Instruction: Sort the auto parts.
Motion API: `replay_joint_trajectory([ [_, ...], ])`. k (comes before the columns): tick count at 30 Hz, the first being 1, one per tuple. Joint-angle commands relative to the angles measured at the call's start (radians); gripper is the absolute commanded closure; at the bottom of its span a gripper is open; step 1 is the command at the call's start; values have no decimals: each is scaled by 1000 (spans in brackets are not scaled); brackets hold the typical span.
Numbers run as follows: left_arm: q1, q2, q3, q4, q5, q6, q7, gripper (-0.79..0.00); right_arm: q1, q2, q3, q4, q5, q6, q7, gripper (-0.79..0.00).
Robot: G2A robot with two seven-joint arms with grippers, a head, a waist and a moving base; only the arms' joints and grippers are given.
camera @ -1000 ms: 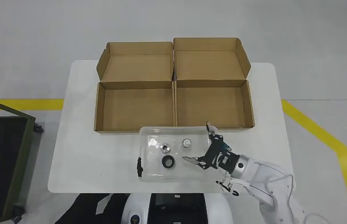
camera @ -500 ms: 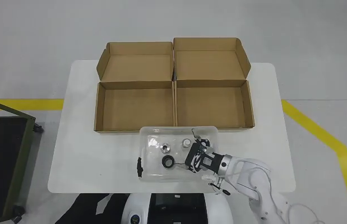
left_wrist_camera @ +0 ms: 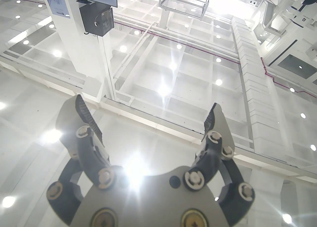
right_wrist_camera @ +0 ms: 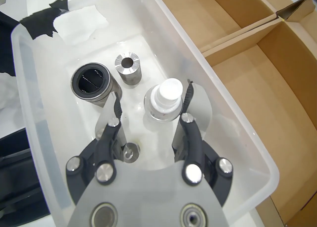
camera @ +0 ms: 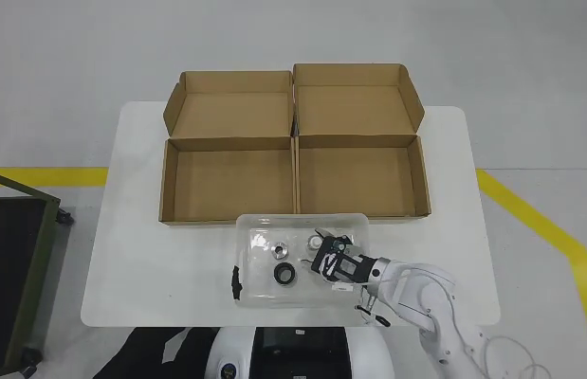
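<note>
Translucent plastic forms the bin [camera: 302, 218] at the near edge of the white desk [camera: 141, 246]. Inside stand a squat steel bearing [right_wrist_camera: 92, 84] with a black ribbed bore, a small grey bushing [right_wrist_camera: 128, 66] with a round hole just beside it, and a clear round part [right_wrist_camera: 166, 100] under a stepped white cap. The right claw [right_wrist_camera: 152, 100] sits in the bin, its jaws parted either side of that part and clamping nothing. The left claw [left_wrist_camera: 147, 104] gapes wide, empty. Two brown cardboard boxes [camera: 227, 180] lie open farther back.

Steel bearing [right_wrist_camera: 92, 84], drilled sleeve [right_wrist_camera: 128, 66], white-capped clear part [right_wrist_camera: 164, 104], upright in clear bin [right_wrist_camera: 171, 19]
</note>
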Motion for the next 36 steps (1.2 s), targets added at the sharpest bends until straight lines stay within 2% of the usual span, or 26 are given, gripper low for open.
replay_joint_trajectory([
  [1, 0, 0, 0, 0, 0, 0, 0, -785, 4, 1, -3, 2, -1, 3, 5, -480],
  [2, 0, 0, 0, 0, 0, 0, 0, -785, 6, 2, -4, 2, 0, 4, 5, -376],
  [7, 0, 0, 0, 0, 0, 0, 0, -785, 11, 5, -4, 2, -1, 12, 16, -215],
  [9, 0, 0, 0, 0, 0, 0, 0, -785, 12, 7, -1, -3, 2, 13, 18, -34],
  [10, 0, 0, 0, 0, 0, 0, 0, -785, 11, 8, 1, -9, 3, 12, 20, 0],
  [15, 0, 0, 0, 0, 0, 0, 0, -785, 1, 15, 15, -59, 13, -7, 20, 0],
  [23, 0, 0, 0, 0, 0, 0, 0, -785, -23, 26, 40, -140, 81, -55, -57, 0],
  [36, 0, 0, 0, 0, 0, 0, 0, -785, 20, 22, 18, -128, 226, -58, -366, 0],
])
